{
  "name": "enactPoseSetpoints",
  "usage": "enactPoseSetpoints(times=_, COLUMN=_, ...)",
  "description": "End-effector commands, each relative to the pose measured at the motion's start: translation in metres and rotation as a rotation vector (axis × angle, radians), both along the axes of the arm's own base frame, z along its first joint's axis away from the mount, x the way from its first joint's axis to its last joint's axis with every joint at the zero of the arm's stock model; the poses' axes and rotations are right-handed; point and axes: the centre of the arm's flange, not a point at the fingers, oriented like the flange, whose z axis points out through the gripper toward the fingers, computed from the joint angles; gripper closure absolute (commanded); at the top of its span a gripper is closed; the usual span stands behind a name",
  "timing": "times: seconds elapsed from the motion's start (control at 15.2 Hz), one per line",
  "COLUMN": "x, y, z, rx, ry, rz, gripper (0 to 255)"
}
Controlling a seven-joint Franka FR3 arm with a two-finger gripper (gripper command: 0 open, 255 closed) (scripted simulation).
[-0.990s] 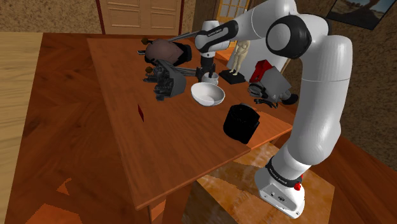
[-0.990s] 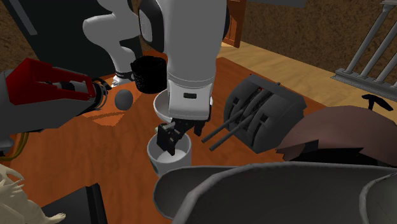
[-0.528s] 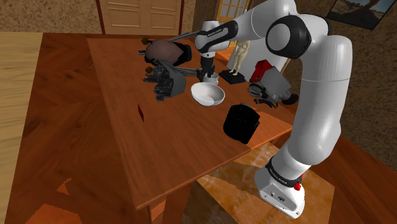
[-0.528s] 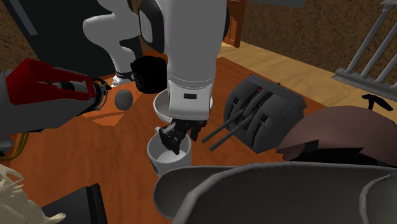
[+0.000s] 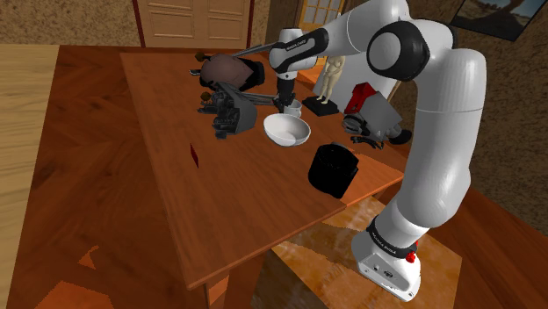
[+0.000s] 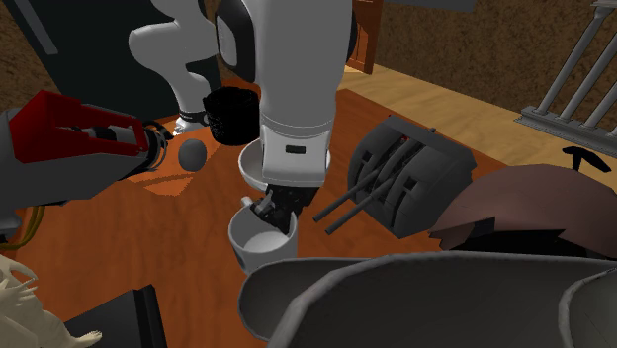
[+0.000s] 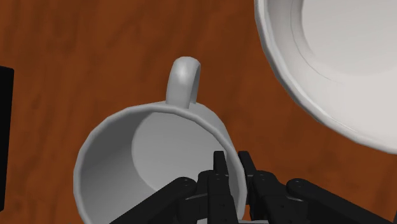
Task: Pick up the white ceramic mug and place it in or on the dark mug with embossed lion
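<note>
Now that the claw (image 7: 232, 168) has sunk and clamped onto the white mug (image 7: 159, 143) at its rim, one finger inside, lifting looks ready to begin.

The table (image 5: 219, 202) is reddish-brown wood with a streaky grain and hardly any shine. The mug (image 7: 159, 140) looks smooth, matt and pale grey-white, like the bowl (image 7: 343, 57). The dark mug (image 5: 333, 168) is plain black, with little gloss.

gripper (image 5: 284, 104) low over table (image 5: 219, 202), at white mug (image 5: 296, 108) | white bowl (image 5: 287, 130) just beside hand | dark mug (image 5: 333, 168) beyond bowl, well apart from hand | pale figurine (image 5: 328, 81) near hand's far side
</note>
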Motion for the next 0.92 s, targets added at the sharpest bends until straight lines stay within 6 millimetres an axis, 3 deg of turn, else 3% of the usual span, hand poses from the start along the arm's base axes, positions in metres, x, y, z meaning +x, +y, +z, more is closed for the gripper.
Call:
enactPoseSetpoints(times=0.0, x=0.0, y=0.0, z=0.0, rx=0.0, ry=0.0, rz=0.0, gripper=255)
enactPoseSetpoints(times=0.86, x=0.0, y=0.0, z=0.069, rx=0.0, ry=0.0, rz=0.0, gripper=255)
